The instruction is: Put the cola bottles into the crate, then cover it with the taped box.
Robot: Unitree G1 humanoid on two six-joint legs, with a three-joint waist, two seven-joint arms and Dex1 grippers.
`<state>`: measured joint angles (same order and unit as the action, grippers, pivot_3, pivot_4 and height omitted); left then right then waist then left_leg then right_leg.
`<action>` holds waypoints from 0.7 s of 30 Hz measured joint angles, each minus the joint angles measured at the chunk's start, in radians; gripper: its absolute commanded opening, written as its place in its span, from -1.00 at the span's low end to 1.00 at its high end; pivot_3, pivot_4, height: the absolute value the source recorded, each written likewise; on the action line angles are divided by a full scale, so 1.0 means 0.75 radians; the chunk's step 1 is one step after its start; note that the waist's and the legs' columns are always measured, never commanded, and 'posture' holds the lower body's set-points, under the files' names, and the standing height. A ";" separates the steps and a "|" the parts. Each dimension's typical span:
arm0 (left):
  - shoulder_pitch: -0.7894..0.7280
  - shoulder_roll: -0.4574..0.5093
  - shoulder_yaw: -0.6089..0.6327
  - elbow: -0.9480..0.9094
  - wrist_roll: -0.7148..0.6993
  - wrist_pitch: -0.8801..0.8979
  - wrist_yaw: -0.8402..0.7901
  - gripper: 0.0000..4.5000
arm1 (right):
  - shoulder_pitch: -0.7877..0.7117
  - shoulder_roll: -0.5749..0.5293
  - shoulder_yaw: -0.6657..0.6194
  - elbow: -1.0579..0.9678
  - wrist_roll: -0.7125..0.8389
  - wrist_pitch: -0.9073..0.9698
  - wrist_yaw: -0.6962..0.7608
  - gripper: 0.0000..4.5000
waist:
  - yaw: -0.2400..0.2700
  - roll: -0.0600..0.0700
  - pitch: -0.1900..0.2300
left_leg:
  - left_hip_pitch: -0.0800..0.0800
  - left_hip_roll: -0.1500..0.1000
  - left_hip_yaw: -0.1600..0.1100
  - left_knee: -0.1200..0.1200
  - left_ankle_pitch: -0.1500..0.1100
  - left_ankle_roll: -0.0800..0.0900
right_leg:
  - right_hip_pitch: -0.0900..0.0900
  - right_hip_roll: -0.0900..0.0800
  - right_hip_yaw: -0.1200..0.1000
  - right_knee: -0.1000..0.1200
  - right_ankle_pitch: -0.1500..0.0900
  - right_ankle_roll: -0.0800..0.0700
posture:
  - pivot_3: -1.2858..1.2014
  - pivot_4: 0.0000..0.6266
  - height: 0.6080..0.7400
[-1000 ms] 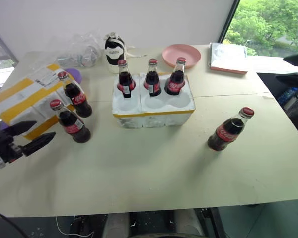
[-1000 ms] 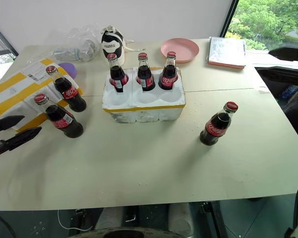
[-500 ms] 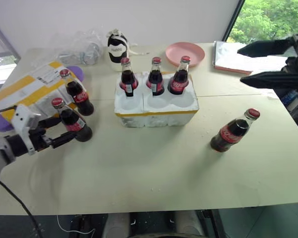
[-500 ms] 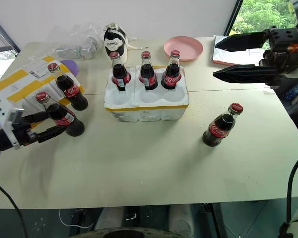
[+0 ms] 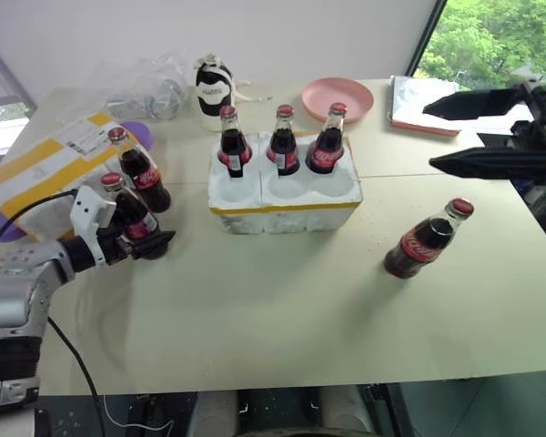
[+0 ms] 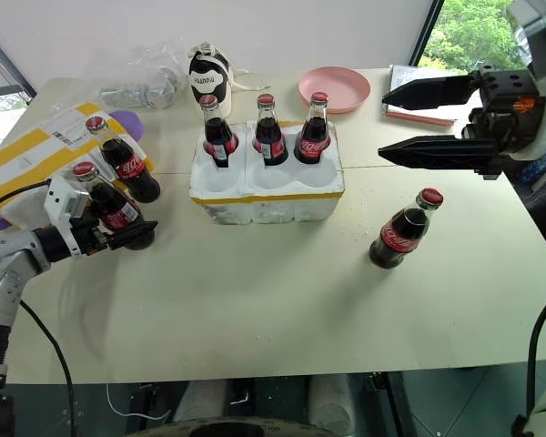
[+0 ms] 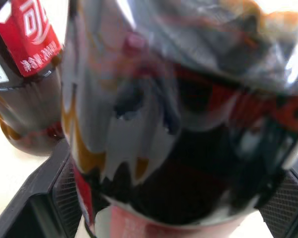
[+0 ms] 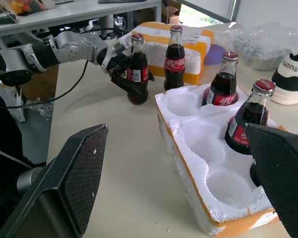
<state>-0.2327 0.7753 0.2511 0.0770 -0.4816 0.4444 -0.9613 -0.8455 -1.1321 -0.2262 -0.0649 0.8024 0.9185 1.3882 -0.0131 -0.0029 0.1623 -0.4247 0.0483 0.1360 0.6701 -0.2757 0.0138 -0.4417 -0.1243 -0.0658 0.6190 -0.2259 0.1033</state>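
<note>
Three cola bottles [image 5: 284, 144] stand in the back row of the crate [image 5: 282, 215], a low white foam tray with a yellow strip; its front holes are empty. Left of it stand two more bottles in front of the taped box [image 5: 36, 168]. My left gripper [image 5: 141, 238] is shut on the nearer cola bottle [image 5: 130, 211], its fingers pressed on either side of the body, as the left wrist view shows [image 7: 188, 148]. The other bottle [image 5: 141, 173] stands just behind. A lone bottle [image 5: 423, 244] stands at the right. My right gripper [image 5: 429, 137] hovers open above it, pointing left.
A pink plate [image 5: 337, 98], a black-and-white bottle-like item [image 5: 211, 89] and a clear plastic bag [image 5: 146, 91] line the far side. A silver packet [image 5: 419, 105] lies at the back right. A purple disc [image 5: 138, 137] peeks out beside the taped box.
My left gripper moved forward and right to the nearer left bottle, and its fingers closed on it. The right gripper came in from the right edge and hangs over the table.
</note>
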 measured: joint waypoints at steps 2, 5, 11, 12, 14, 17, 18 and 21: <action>0.000 0.000 0.000 -0.002 -0.007 0.005 -0.011 0.27 | 0.021 0.000 -0.012 -0.016 0.012 0.009 -0.013 1.00 | 0.001 0.000 0.000 | 0.000 0.000 0.000 0.001 0.000 0.000 | 0.000 0.000 0.000 0.000 0.000 0.000 | 0.03 -0.52 1.00; -0.003 0.012 0.001 -0.008 -0.019 0.039 -0.020 0.27 | 0.042 0.000 -0.027 -0.028 0.026 0.012 -0.031 1.00 | 0.001 -0.001 0.000 | 0.000 0.000 0.000 0.002 0.000 0.000 | 0.000 0.000 0.000 0.000 0.000 0.000 | 0.03 -0.52 1.00; -0.067 0.087 0.001 -0.070 -0.132 0.250 -0.087 0.27 | 0.106 0.000 -0.046 -0.039 0.038 0.009 -0.068 1.00 | 0.003 -0.005 0.003 | -0.005 0.002 -0.002 0.015 -0.001 0.002 | 0.001 0.002 0.000 0.006 0.000 0.000 | 0.03 -0.52 1.00; -0.108 0.102 0.000 -0.089 -0.162 0.286 -0.103 0.27 | 0.119 0.000 -0.051 -0.043 0.040 0.008 -0.075 1.00 | 0.007 -0.008 0.005 | -0.005 0.002 -0.002 0.017 -0.001 0.002 | 0.001 0.002 0.000 0.007 0.000 0.000 | 0.03 -0.52 1.00; -0.230 0.129 -0.001 -0.126 -0.211 0.345 -0.119 0.27 | 0.141 -0.001 -0.062 -0.054 0.040 0.005 -0.085 1.00 | 0.011 -0.014 0.008 | -0.006 0.002 -0.003 0.018 -0.001 0.002 | 0.002 0.002 0.000 0.008 0.000 0.000 | 0.03 -0.52 1.00; -0.497 0.133 -0.022 -0.163 -0.289 0.451 -0.121 0.27 | 0.190 -0.009 -0.082 -0.072 0.036 -0.013 -0.099 1.00 | 0.020 -0.017 0.010 | -0.005 0.001 -0.003 0.020 -0.001 0.001 | 0.004 0.002 0.000 0.008 0.000 0.000 | 0.03 -0.52 1.00; -0.607 0.120 -0.055 -0.172 -0.311 0.489 -0.120 0.27 | 0.208 -0.010 -0.087 -0.076 0.034 -0.015 -0.112 1.00 | 0.024 -0.017 0.010 | -0.005 0.000 -0.002 0.020 0.001 -0.001 | 0.004 0.002 0.000 0.008 0.001 0.001 | 0.03 -0.52 1.00; -0.816 0.034 -0.160 -0.193 -0.331 0.542 -0.108 0.27 | 0.231 -0.003 -0.086 -0.081 0.029 -0.022 -0.151 1.00 | 0.033 -0.016 0.010 | -0.003 0.000 -0.001 0.020 0.002 -0.003 | 0.006 0.003 0.000 0.009 0.001 0.004 | 0.03 -0.52 1.00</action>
<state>-0.8446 0.8009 0.1308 -0.0675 -0.7302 0.8513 -1.0420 -0.6721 -1.1342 -0.2907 -0.1258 0.8242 0.9023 1.2747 0.0117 -0.0152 0.1695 -0.4272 0.0482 0.1353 0.6853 -0.2744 0.0117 -0.4375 -0.1223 -0.0659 0.6257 -0.2250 0.1060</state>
